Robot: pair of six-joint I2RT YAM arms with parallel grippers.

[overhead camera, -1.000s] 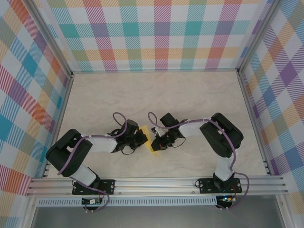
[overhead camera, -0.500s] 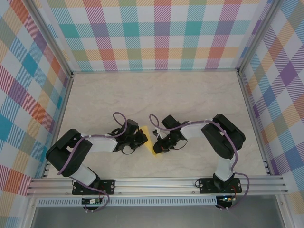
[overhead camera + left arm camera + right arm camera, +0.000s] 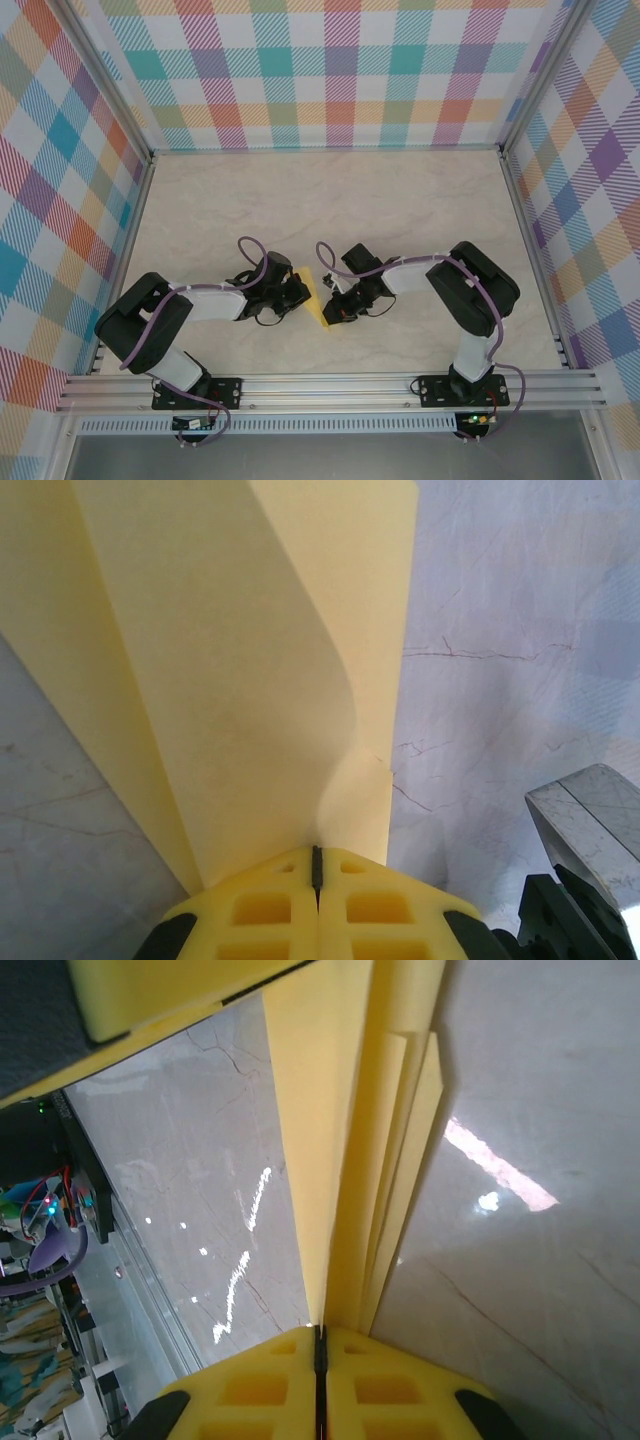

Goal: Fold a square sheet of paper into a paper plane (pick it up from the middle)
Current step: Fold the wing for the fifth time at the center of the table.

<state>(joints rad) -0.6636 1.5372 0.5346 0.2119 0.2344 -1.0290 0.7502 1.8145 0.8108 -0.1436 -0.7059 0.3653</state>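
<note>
**Grippers.** The left gripper (image 3: 317, 872) has its yellow fingers pressed together, and they pinch the sheet of paper (image 3: 250, 680) at one end. The paper leaves the seam between the fingers and fans outward. The right gripper (image 3: 318, 1345) is pressed together in the same way and pinches the same sheet. In the right wrist view, several stacked layers run out from its seam in a narrow band.

**Position of the sheet.** In the top external view, the yellow paper lies between the two grippers, near the front of the marble-patterned table (image 3: 330, 200) and roughly on its centre line. It shows there as a slim, elongated shape. Each gripper closes on it from its own side. Whether the lower edge touches the table cannot be told.

**Work completed (judgement).** The square outline is gone. The left wrist view shows at least two overlapping panels with straight diagonal edges, and one panel bulges in a soft curve near the pinch. The right wrist view shows three or more layer edges lying parallel. This points to several lengthwise folds already made, which puts the task well past its midpoint.

**Work remaining (judgement).**
- The bulged panel is not pressed flat, so its crease needs setting.
- The pointed nose and the spread wings cannot be confirmed in these views.
- The paper is not yet released as a finished plane.
</note>
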